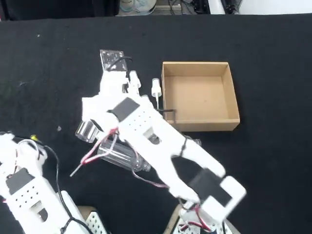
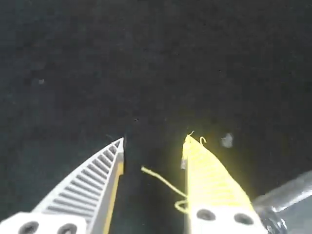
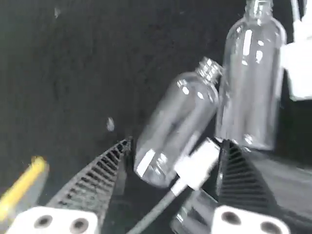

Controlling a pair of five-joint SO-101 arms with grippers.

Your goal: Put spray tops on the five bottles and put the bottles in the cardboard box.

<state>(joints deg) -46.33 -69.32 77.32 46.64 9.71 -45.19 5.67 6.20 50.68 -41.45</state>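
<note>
Right hand [image 3: 176, 144] wide open, empty, over clear bottles [image 3: 251, 73]; left hand [image 2: 154, 139] open, empty, over table [image 2: 146, 58].

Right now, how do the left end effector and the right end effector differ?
Position: the left end effector is above bare black table, while the right end effector is above a clear bottle and a white spray top. Contents: nothing lies between the left one's fingers; the bottle's base shows between the right one's. Colour: the left has a yellow finger, the right a dark finger. Both are open.
</note>
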